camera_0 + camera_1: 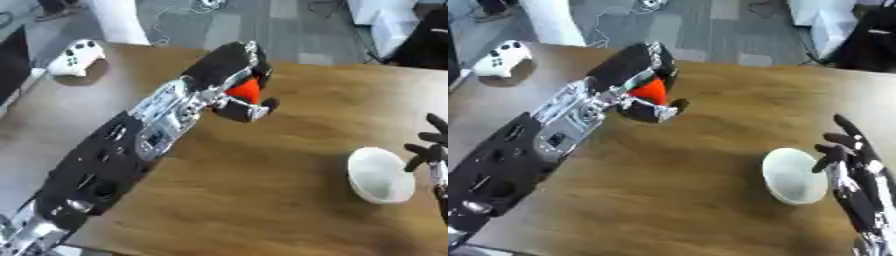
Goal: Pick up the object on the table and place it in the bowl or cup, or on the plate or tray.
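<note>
My left hand [229, 70] reaches over the far middle of the wooden table, its fingers and thumb curled round an orange-red object [246, 89]. Only part of that object shows between the fingers. A white bowl [793, 175] stands on the table at the right, well apart from the left hand. My right hand [852, 165] hovers open just right of the bowl, fingers pointing up, close to its rim.
A white game controller [77, 57] lies on the table's far left corner. The table's far edge [332, 65] runs behind my left hand, with grey floor and cables beyond. Bare wood [262, 190] lies between arm and bowl.
</note>
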{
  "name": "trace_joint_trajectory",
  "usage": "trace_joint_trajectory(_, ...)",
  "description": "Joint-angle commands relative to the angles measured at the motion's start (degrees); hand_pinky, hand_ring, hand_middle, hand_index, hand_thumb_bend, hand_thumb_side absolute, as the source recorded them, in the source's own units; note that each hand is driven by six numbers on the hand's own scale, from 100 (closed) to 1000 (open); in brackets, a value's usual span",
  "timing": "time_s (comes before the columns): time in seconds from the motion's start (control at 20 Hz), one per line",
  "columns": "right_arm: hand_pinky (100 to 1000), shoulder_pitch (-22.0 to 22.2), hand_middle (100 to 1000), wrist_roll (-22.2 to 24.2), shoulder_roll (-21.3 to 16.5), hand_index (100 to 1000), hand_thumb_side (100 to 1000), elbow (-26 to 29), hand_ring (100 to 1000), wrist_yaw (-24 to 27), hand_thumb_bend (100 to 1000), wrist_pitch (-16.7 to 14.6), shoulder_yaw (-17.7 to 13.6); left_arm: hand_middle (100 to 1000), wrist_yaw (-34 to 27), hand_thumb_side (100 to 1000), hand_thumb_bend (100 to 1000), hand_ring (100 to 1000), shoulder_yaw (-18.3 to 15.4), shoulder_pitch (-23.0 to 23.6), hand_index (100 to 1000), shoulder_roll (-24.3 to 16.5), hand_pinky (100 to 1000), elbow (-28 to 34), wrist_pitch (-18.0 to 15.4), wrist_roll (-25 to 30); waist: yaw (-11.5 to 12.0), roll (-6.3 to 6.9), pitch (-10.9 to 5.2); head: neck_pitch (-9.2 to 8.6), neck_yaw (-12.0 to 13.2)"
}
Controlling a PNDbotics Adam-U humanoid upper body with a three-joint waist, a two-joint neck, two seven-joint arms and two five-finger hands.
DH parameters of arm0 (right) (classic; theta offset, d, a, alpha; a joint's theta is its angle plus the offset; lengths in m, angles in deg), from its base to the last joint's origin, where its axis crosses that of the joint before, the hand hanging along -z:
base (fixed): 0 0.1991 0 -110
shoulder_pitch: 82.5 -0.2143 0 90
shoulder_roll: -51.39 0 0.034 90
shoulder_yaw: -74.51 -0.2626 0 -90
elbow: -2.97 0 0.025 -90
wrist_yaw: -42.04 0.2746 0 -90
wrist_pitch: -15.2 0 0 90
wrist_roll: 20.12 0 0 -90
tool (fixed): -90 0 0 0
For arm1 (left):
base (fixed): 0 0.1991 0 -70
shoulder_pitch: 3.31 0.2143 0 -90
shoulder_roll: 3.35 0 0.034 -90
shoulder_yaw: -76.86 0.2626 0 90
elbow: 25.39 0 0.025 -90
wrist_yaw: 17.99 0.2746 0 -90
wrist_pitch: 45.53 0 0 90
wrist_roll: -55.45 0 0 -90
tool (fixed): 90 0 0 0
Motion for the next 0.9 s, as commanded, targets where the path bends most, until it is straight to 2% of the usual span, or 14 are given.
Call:
trace_joint_trajectory(0.05, 799, -1.3, 970, -0.6, -1.4, 752, 410, 0.6, 412, 0.1, 100, -0.1, -0.8, 100, 0.0, 100, 313, 100, 0.4, -1.7, 226, 0.4, 676, 0.2, -0.5, 0.5, -0.5, 0.21, -0.39, -0.82, -0.3)
trace_joint_trajectory(0.55, 801, -1.1, 973, -1.1, -2.3, 752, 410, 0.8, 407, 0.4, 100, 0.1, -1.3, 100, 0.8, 100, 308, 100, 2.0, -4.0, 227, 2.2, 690, -1.4, -2.1, 1.7, -2.7, 1.36, 0.57, -0.26, 0.2)
trace_joint_trajectory(0.9, 806, 0.2, 978, -1.6, -2.9, 753, 404, -1.6, 400, -0.1, 100, 0.4, -1.5, 100, 1.6, 100, 297, 100, 4.1, -6.8, 232, 3.2, 717, -2.8, -4.1, 3.5, -3.1, 2.28, 0.4, 0.59, 0.5)
